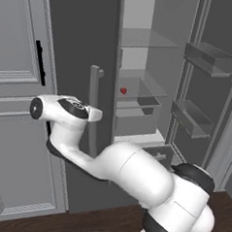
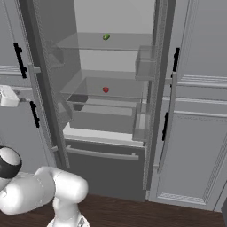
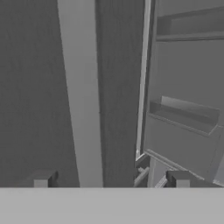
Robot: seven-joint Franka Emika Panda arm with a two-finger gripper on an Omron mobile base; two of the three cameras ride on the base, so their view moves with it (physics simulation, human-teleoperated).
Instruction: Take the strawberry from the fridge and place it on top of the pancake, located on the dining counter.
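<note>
Fridge [image 2: 111, 146] doors swung open, glass shelves bare to view – strawberry [image 2: 105, 90] on middle shelf, green fruit [image 2: 106, 37] one shelf up at its 12 o'clock. Gripper [image 3: 111, 180] fingers spread wide apart, holding nothing – silver bar handle [image 3: 81, 96] rising between them, nearer left finger

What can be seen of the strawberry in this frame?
The strawberry is a tiny red roundish fruit with a slightly glossy look, resting on a glass shelf in the middle of the open fridge, toward the front. It sits alone there, upright as far as can be told, touched only by the shelf. A small green fruit lies on the shelf above it. Finer detail is too small to make out.
</note>
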